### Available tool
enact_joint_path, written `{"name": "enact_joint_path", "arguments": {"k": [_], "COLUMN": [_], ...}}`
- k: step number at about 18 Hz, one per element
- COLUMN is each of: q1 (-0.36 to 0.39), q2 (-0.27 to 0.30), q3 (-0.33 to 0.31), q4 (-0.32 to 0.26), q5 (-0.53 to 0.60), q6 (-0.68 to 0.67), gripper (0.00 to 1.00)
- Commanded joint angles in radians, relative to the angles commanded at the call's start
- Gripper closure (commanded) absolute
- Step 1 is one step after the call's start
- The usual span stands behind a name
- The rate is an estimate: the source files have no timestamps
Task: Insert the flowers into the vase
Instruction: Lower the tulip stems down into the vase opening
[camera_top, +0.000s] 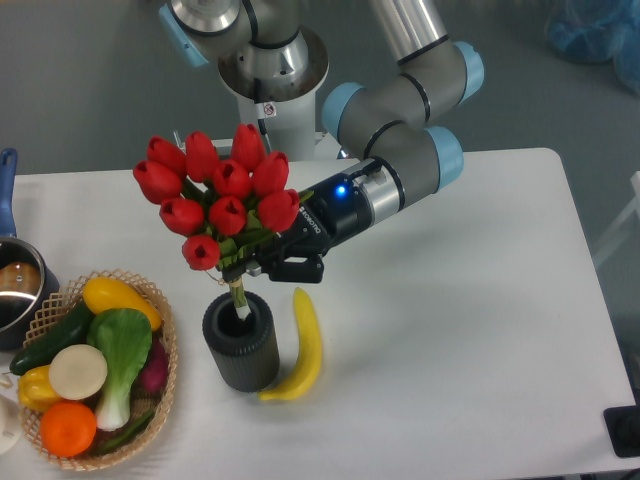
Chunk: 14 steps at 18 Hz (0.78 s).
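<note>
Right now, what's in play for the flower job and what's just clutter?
In play:
flowers, held by the pincer
vase, stem tips at its mouth

Clutter:
banana
wicker basket of vegetables
pot at the left edge

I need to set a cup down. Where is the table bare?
Bare: the table right of the banana, out to its right edge. Crowded: the left, with wicker basket, vase, pot and flowers in the tool.

The flowers (222, 196) look like smooth, slightly glossy plastic. The vase (241, 343) is matt and ribbed. The basket (167, 352) is woven wicker; the surface (450, 350) is smooth, matt white.
</note>
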Motion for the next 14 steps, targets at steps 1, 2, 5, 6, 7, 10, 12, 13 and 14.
{"name": "enact_joint_path", "arguments": {"k": [1, 2, 5, 6, 7, 10, 12, 13, 14], "q1": [-0.006, -0.006, -0.015, -0.017, -0.017, -0.018, -0.018, -0.018, -0.018], "q2": [-0.005, -0.009, -0.025, -0.026, -0.028, -0.038, -0.046, -0.048, -0.054], "q3": [-0.002, -0.002, -0.008, -0.009, -0.014, -0.046, -0.069, -0.074, -0.077], "q4": [0.000, 0.000, 0.000, 0.000, 0.000, -0.002, 0.000, -0.002, 0.000], "q5": [0.003, 0.003, 0.005, 0.005, 0.006, 0.005, 0.005, 0.005, 0.005], "q6": [0.000, 0.000, 0.003, 0.009, 0.017, 0.041, 0.048, 0.061, 0.071], "gripper": [0.91, 0.91, 0.91, 0.91, 0.91, 0.90, 0.90, 0.90, 0.90]}}
